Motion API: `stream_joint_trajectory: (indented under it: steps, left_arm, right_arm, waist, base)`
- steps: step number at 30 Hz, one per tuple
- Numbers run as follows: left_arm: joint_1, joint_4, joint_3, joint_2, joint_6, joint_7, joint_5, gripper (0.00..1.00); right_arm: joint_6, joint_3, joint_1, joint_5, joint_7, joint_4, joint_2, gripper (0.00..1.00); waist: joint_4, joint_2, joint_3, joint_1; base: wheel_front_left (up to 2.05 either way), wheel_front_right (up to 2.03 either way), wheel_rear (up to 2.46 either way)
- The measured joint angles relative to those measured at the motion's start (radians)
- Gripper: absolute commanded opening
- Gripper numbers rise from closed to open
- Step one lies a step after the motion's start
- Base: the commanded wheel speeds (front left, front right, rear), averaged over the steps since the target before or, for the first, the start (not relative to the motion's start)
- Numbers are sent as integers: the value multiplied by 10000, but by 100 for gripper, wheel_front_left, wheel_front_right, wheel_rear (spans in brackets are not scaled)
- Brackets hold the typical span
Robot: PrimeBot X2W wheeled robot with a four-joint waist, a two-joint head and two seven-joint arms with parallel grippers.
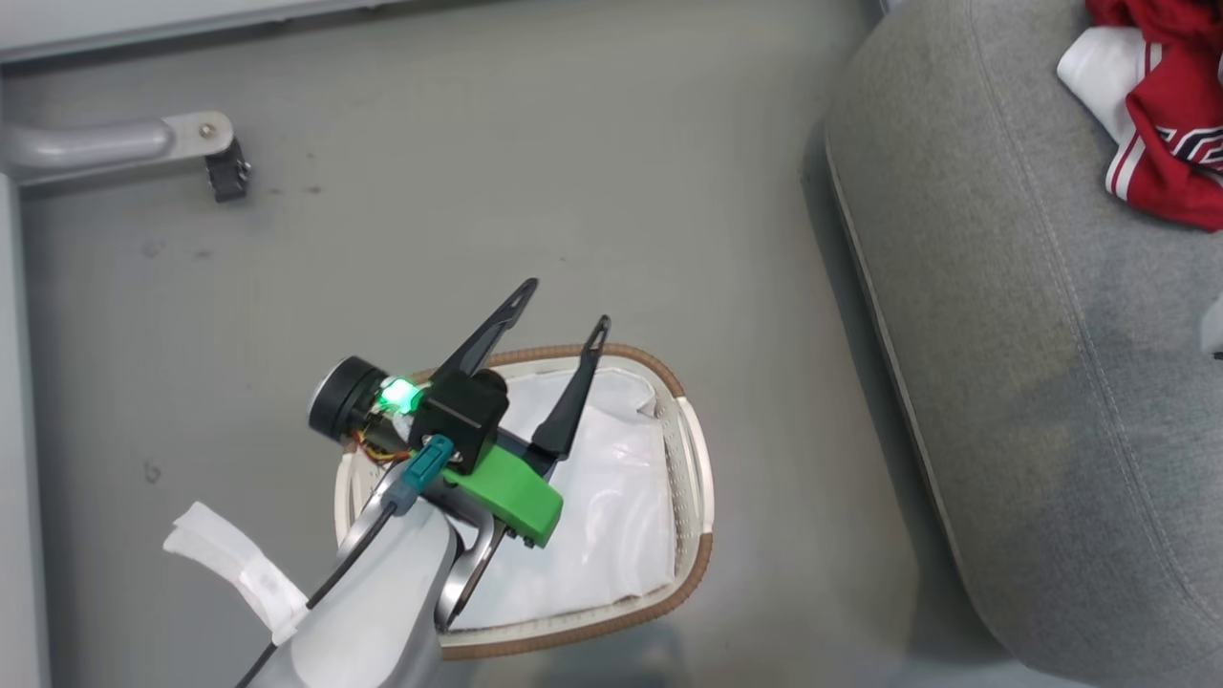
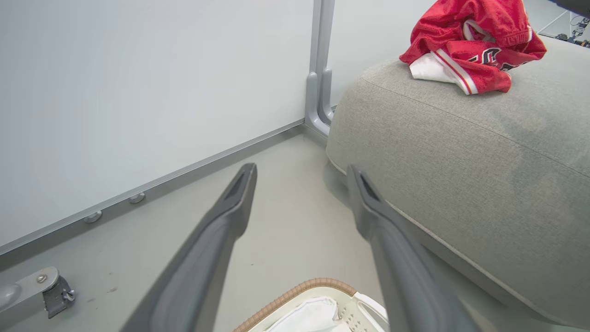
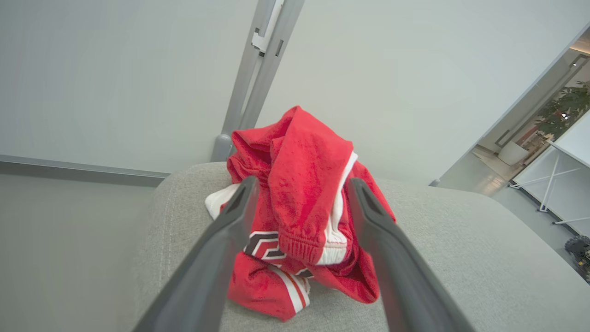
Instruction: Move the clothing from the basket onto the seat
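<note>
Open left claw (image 2: 302,177) above the basket (image 2: 299,288); red clothing (image 2: 474,41) crumpled on the seat (image 2: 461,161).

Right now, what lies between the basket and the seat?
A bare strip of grey floor lies between the basket and the seat, seen in the head view.

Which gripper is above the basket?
The left gripper, open, over the basket and its white liner; the right gripper, also open, points at the red clothing lying on the seat.
</note>
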Motion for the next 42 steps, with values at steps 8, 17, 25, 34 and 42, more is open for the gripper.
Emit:
stream_joint_trajectory:
  steps: [8, 17, 25, 34, 42]
  left_arm:
    - [507, 245, 932, -36, 224, 0, 153, 100]
    - [1114, 188, 2307, 19, 497, 0, 238, 100]
    - [1969, 29, 3781, -31, 690, 0, 407, 100]
    - [3086, -148, 4857, -378, 539, 0, 577, 100]
    - [3992, -337, 5382, -621, 282, 0, 786, 100]
  right_arm:
    - [0, 1375, 194, 667, 0, -782, 364, 100]
    - [0, 2090, 964, 970, 0, -1026, 1358, 100]
    - [0, 2477, 1778, 1331, 0, -838, 1881, 100]
    - [0, 2663, 2701, 1559, 0, -627, 1954, 100]
    - [0, 2966, 3593, 1864, 0, -617, 1960, 100]
  waist:
    - [543, 0, -778, 0]
    - [1302, 0, -1467, 0]
    - [1774, 0, -2096, 0]
    - [1941, 0, -2645, 0]
    - [1953, 0, -3181, 0]
  base:
    - [0, 0, 0]
    - [0, 0, 0]
    - [0, 0, 0]
    - [0, 0, 0]
    - [0, 0, 0]
